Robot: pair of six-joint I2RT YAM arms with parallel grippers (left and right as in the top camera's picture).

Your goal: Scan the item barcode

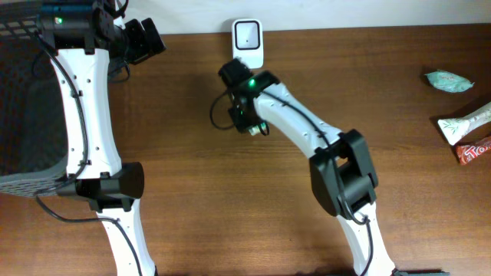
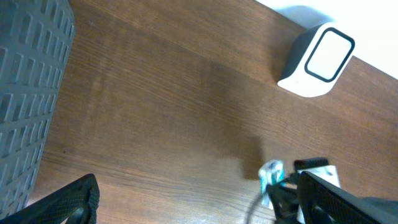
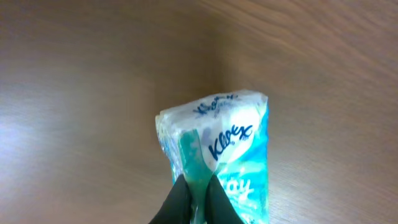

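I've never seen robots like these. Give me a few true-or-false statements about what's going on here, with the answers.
1. The right gripper is pinching a Kleenex pack. True.
2. The left gripper is holding a snack bar. False: it is open and holds nothing.
3. The scanner lies inside the grey basket. False: it stands on the table at the far edge, and the basket is off to the left.
4. A teal packet, a white wrapper and a red bar lie near the table's right edge. True.
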